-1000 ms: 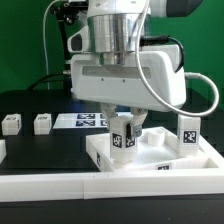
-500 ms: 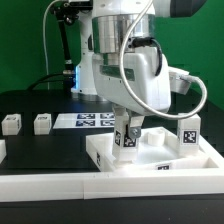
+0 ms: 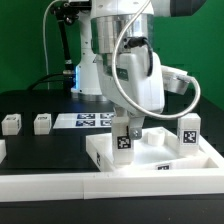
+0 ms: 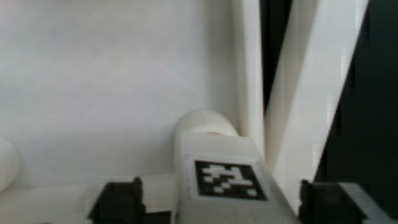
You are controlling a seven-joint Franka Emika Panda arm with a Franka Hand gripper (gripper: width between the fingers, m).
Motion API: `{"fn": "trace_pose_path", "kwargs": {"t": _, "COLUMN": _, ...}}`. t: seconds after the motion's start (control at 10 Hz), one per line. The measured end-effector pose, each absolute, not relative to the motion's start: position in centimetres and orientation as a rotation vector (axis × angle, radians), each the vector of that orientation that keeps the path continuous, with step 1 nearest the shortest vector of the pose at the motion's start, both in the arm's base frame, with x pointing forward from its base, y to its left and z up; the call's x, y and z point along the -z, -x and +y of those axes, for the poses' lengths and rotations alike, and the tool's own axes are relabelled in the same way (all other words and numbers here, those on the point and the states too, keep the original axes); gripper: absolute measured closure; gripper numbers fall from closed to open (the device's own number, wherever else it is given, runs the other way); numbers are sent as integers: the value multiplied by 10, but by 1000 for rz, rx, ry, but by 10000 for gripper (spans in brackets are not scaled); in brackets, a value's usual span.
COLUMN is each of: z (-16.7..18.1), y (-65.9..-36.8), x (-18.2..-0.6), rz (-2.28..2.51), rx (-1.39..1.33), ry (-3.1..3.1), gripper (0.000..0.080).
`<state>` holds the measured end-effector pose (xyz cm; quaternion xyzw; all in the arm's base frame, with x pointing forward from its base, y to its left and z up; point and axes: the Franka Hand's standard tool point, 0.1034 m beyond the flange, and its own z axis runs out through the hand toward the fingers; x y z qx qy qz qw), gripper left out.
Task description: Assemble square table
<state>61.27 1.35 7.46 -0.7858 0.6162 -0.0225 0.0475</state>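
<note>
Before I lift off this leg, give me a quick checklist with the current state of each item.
1. Tool open, fingers clear of the leg: ok.
2. Leg upright on the slab: ok.
3. Leg fully seated in the slab: cannot tell, joint hidden.
4. Second leg upright at the slab's corner, exterior view's right: ok.
5. Loose leg nearest the marker board lies free on the worktop: ok.

The square table (image 3: 160,153) and its leg post (image 3: 124,137) look like smooth white plastic, faintly shiny. The table (image 3: 50,150) underneath is matt black; the arm's shell (image 3: 146,90) is glossy white.
</note>
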Motion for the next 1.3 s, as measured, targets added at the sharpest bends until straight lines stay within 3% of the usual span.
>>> {"fn": "trace_pose_path", "kwargs": {"t": 0.1, "z": 14, "y": -612, "x": -75, "rz": 1839, "rx": 62, "ry": 2432, "gripper": 305}}
{"fn": "trace_pose_path", "kwargs": {"t": 0.2, "z": 14, "y": -612, "x": -75, "rz": 1734, "rx": 62, "ry": 2513, "gripper": 184}}
{"fn": "trace_pose_path", "kwargs": {"t": 0.3, "z": 14, "y": -611, "x": -75, "rz": 1608, "rx": 62, "ry": 2599, "gripper": 160}}
{"fn": "trace_pose_path", "kwargs": {"t": 0.9, "z": 11, "y": -614, "x": -74, "rz": 695, "rx": 61, "ry": 3022, "gripper": 151}}
{"fn": "trace_pose_path", "kwargs": {"t": 1.3, "z": 9, "y": -614, "x": -74, "rz": 329, "rx": 68, "ry": 3098, "gripper": 151}}
